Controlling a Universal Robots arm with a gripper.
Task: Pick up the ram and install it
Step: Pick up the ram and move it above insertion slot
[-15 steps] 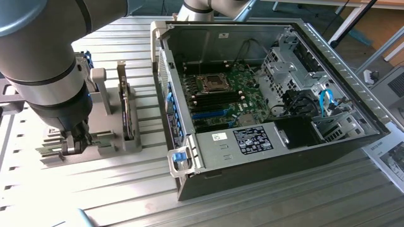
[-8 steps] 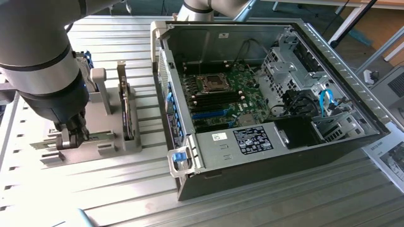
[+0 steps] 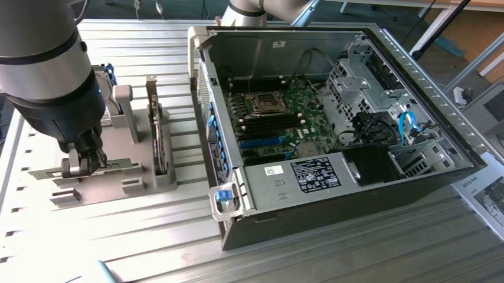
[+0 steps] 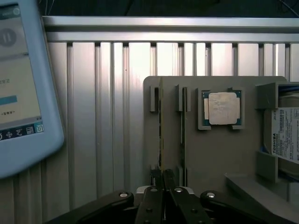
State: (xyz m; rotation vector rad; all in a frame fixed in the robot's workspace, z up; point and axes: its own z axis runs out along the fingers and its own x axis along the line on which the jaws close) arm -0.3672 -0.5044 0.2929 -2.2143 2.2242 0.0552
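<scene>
The ram (image 4: 160, 130) is seen pretty much edge-on from the wrist view, so it's just a long skinny stick: a thin dark line with a yellowish-green edge. It's held up, long edge down, above a narrow slot of the grey holder (image 4: 210, 158), running straight along it over the little notched posts at each end. That slot is the one nearest the holder's outer edge. The hand (image 4: 161, 179) has its fingers pinched shut near the middle of the stick. In the exterior view, the holder sits on the worktop at the left-middle of the frame.
</scene>
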